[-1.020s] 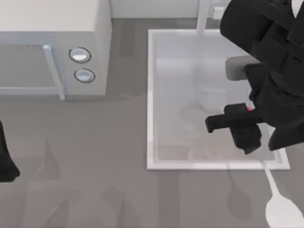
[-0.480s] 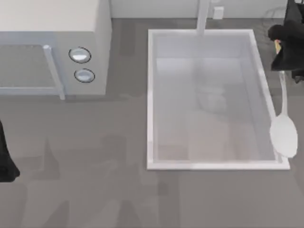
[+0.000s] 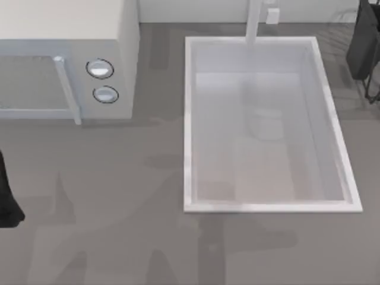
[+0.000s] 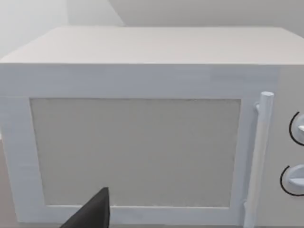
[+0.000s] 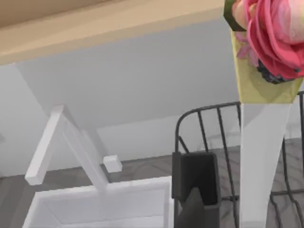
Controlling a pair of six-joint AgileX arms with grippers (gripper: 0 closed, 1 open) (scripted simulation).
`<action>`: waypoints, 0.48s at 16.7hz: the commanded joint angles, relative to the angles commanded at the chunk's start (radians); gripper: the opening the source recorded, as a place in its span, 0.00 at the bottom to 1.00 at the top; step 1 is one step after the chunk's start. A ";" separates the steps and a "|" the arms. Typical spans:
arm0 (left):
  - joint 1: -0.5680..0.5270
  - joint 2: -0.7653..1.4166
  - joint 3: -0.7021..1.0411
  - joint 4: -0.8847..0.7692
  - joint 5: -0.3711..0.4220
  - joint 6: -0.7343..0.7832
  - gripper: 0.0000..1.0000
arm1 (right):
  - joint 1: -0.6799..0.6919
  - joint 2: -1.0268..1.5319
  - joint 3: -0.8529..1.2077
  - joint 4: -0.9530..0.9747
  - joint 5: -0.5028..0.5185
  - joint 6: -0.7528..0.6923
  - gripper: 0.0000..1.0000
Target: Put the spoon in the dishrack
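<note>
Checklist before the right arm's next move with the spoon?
1. Spoon upright in front of the dishrack wires: ok.
2. Spoon's bowl end inside the dishrack: cannot tell.
3. Right arm at the table's far right corner, by the dishrack: ok.
4. Spoon off to the side of the sink: ok.
5. Left arm parked at the table's left edge: ok.
</note>
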 joint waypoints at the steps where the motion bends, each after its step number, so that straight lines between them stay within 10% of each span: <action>1: 0.000 0.000 0.000 0.000 0.000 0.000 1.00 | -0.067 -0.035 -0.022 0.070 -0.032 -0.028 0.00; 8: 0.000 0.000 0.000 0.000 0.000 0.000 1.00 | -0.264 -0.159 -0.094 0.270 -0.138 -0.112 0.00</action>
